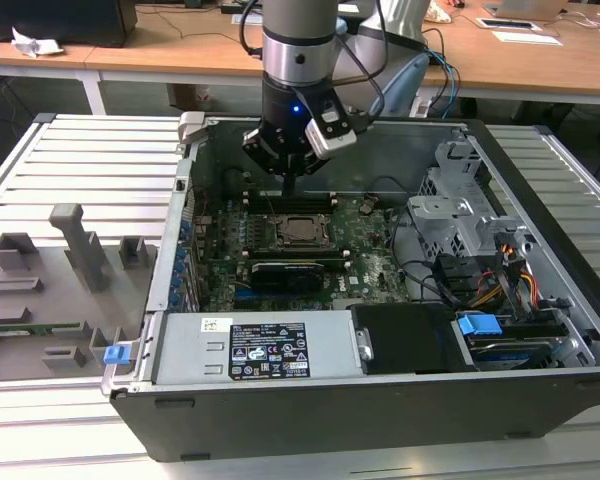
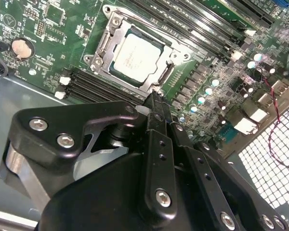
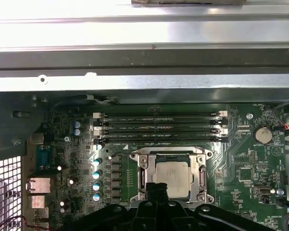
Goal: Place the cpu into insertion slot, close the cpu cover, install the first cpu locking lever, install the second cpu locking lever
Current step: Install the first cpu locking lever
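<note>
Exterior view: bright, even room light from overhead. The pale slatted bench [image 1: 80, 160] is slightly washed out, and the case [image 1: 380, 425] interior below the hand [image 1: 288, 186] lies in shade.

First wrist view: the case wall [image 3: 144, 38] beyond the hand is blown out in a white glare band.

Second wrist view: the grille [image 2: 274, 144] beside the hand is overexposed. The cpu [image 2: 135, 57] face has a soft sheen, and the hand body reads dark.

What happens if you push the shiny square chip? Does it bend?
The cpu looks flat and metal-faced, so probably stiff. It's small and thin, likely light. The cover frames it, so it probably wouldn't slide.
</note>
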`<state>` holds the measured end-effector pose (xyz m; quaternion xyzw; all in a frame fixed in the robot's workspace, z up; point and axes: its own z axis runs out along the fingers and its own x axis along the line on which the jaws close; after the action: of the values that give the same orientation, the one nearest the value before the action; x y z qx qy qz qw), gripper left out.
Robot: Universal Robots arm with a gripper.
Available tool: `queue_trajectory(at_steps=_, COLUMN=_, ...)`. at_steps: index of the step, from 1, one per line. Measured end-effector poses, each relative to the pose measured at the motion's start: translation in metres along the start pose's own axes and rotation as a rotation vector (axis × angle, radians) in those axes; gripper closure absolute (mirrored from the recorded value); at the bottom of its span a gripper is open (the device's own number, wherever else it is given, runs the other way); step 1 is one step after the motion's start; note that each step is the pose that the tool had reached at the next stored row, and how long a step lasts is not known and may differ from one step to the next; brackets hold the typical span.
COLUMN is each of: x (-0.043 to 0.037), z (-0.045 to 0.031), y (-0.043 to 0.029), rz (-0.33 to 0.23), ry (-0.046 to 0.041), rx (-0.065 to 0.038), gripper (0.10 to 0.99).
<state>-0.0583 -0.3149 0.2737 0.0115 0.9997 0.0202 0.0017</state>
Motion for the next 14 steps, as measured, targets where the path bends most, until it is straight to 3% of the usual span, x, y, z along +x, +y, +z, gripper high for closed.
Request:
queue_trajectory(at_steps=2, x=0.0059, z=0.0001, y=-0.0002, rz=0.000, ry=-0.0002, rx=0.000, gripper=0.980)
queue_trajectory(at_steps=5, x=0.0235, z=0.0009, y=-0.0001, rz=0.000, ry=-0.0021, rx=0.000, gripper=0.980)
queue_trajectory(at_steps=14, x=0.0378, z=0.0059, y=0.0073, rz=-0.004, ry=-0.0080, rx=0.001, gripper=0.980)
